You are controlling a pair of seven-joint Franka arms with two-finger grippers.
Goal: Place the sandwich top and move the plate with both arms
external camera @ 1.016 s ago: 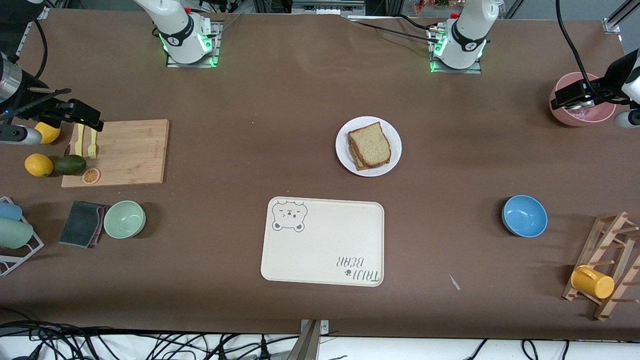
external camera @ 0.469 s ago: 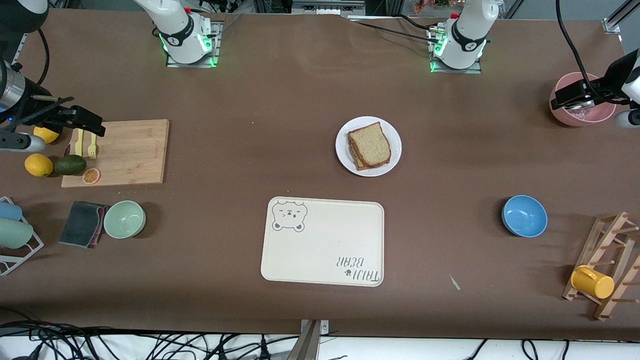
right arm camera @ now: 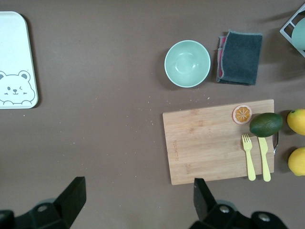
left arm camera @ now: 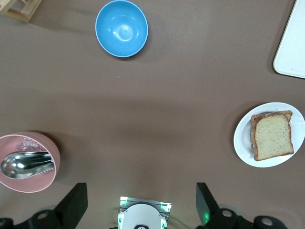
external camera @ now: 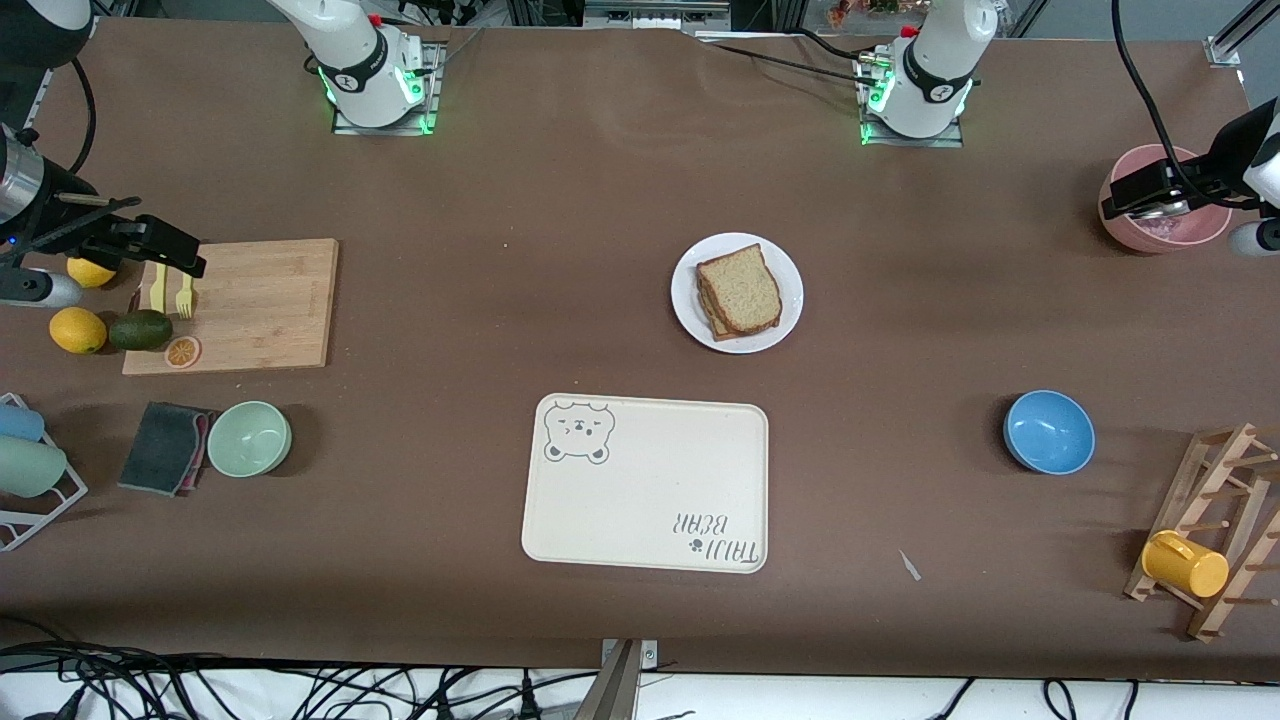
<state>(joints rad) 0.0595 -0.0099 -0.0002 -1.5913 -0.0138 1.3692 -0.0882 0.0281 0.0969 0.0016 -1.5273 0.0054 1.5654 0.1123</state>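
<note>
- Nearest the front camera, we see a cream tray [external camera: 645, 483] with a bear drawing lying flat on the brown table [external camera: 560, 200]. We take this tray as our landmark.
- Farther from the camera than the tray, well apart from it, sits the white plate [external camera: 787, 281]. The sandwich top [external camera: 740, 288], a slice of brown bread, already lies on a stack of bread on that plate.
- We judge the topping step done and the plate move done too. Next, both arms can stay clear of the plate.
- Toward the left arm's end from the tray stands a blue bowl [external camera: 1048, 431]; the left gripper [left arm camera: 139, 202] hangs high over a pink bowl [external camera: 1165, 228], fingers spread and empty.
- Toward the right arm's end from the tray sit a green bowl [external camera: 249, 438] and a wooden board [external camera: 260, 300]; the right gripper [right arm camera: 137, 200] hangs over that board's end, fingers apart, holding nothing.
- The table top is matte brown, with cables along its nearest edge.
</note>
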